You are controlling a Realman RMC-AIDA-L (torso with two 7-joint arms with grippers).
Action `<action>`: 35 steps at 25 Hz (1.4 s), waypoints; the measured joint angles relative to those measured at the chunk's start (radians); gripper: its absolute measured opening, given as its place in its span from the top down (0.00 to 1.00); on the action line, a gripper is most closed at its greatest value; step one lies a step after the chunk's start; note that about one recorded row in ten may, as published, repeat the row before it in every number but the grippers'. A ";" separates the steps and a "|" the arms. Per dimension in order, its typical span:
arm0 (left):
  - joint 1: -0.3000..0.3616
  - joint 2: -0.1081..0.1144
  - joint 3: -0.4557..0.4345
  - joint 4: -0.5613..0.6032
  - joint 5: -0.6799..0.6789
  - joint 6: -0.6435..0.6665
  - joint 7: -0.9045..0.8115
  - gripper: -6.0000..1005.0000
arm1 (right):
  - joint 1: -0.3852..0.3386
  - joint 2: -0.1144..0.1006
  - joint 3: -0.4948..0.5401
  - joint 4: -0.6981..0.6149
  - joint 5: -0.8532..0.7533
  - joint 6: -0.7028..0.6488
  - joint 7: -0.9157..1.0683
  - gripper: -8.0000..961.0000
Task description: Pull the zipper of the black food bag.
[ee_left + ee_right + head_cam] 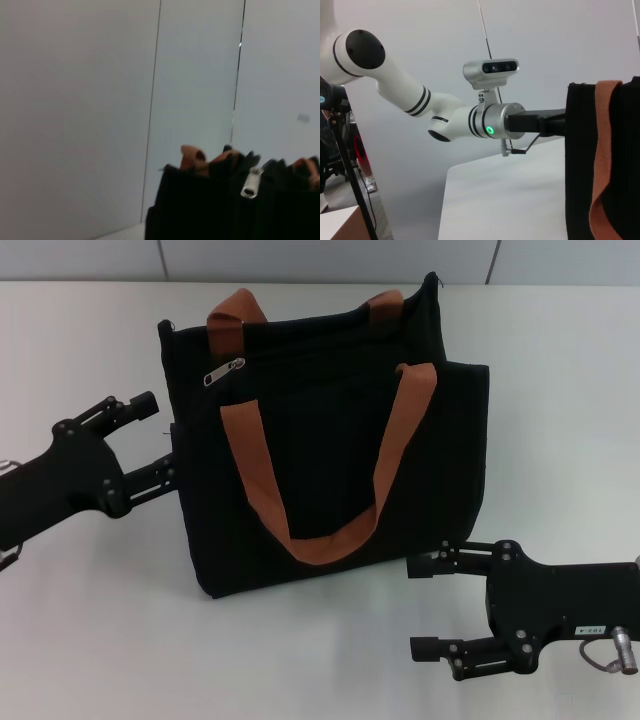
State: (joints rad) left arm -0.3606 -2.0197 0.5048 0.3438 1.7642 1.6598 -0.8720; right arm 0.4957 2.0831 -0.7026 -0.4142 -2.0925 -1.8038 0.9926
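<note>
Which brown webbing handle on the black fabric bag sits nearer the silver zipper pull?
The rear rust-brown webbing handle on the black food bag: the silver zipper pull lies just below its left end. The front handle hangs lower.

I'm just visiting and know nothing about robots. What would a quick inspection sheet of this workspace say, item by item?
Surface: plain white table.
Job's things: black food bag stands upright mid-table, two brown handles; its zipper pull lies at the top edge, toward the robot's left.
Clutter: nothing seen.
Hands: left hand open, fingers at the bag's left side wall. Right hand open, low at the bag's front right corner; neither holds the zipper.
Cables: thin wire loop under the left wrist; grey cable at the right wrist.
Surroundings: pale panelled wall; a tripod stand beside the table.
</note>
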 joint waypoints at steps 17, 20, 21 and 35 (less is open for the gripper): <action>-0.044 -0.031 0.005 0.057 0.026 -0.061 0.099 0.19 | 0.002 0.000 0.000 0.000 0.013 0.000 0.002 0.21; -0.045 -0.034 -0.004 0.058 0.024 -0.060 0.133 0.19 | 0.003 0.000 0.000 0.000 0.013 0.000 0.002 0.21; -0.045 -0.034 -0.004 0.058 0.024 -0.060 0.133 0.29 | 0.003 0.000 0.000 0.000 0.013 0.000 0.002 0.22; -0.046 -0.038 -0.032 0.058 0.001 -0.048 0.146 0.79 | 0.003 0.000 -0.001 0.001 0.038 -0.008 0.002 0.23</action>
State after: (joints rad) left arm -0.4066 -2.0579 0.4724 0.4019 1.7650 1.6116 -0.7257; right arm 0.4986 2.0831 -0.7040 -0.4131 -2.0540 -1.8123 0.9943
